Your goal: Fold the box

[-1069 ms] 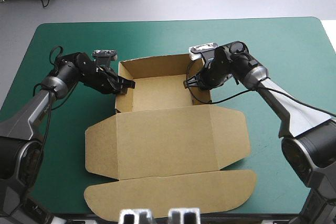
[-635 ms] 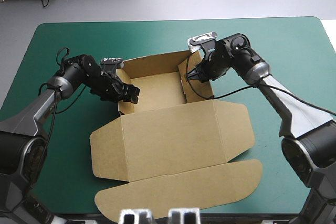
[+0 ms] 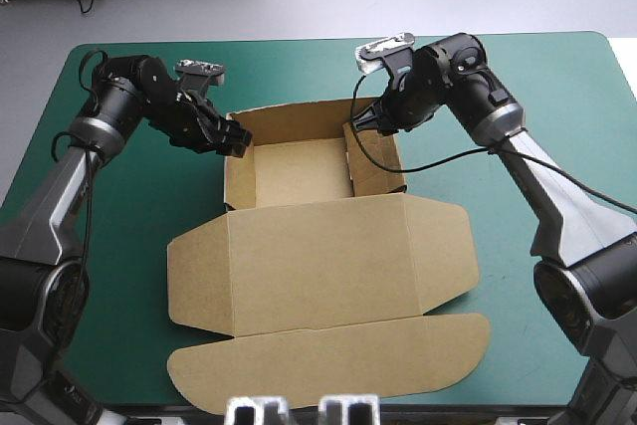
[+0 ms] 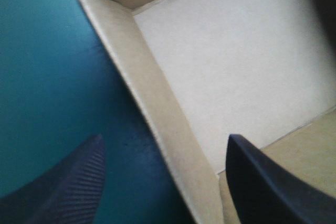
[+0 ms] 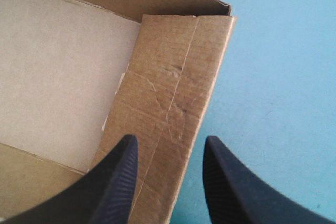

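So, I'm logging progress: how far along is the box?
Done: the box stands as an open tray, back and side walls raised. In hand: the left gripper and right gripper, both open, are above the left wall and right wall. Left: the lid lies flat on the table.

free: box (image 3: 299, 174) open above; lid (image 3: 318, 266) flat | blocked: raised walls (image 3: 237, 174) (left, far, right)

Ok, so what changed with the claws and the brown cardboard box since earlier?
Both claws opened wider and rose off the side walls of the brown cardboard box. The box, skewed just before, sits square again. Both claws are open above the walls. The lid stays flat.
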Robot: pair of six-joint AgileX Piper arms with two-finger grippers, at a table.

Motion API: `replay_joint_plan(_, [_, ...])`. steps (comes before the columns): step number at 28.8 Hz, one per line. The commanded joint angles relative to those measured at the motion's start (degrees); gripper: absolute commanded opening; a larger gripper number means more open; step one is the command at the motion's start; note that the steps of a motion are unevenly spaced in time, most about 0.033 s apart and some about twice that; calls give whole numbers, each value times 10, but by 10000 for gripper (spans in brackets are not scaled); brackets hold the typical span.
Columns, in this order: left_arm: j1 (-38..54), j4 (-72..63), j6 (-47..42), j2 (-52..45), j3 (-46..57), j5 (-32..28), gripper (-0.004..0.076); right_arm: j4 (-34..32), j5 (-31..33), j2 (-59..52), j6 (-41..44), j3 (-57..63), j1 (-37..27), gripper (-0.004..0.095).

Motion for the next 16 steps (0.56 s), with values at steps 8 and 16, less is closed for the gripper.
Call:
replay_joint_plan(8, [-2, 15, 1, -136, -108, 54, -6, -4, 6, -26, 22, -26, -18, 378])
replay_joint_plan(16, [-2, 7, 11, -300, -93, 55, -9, 79, 8, 16, -4, -26, -53, 378])
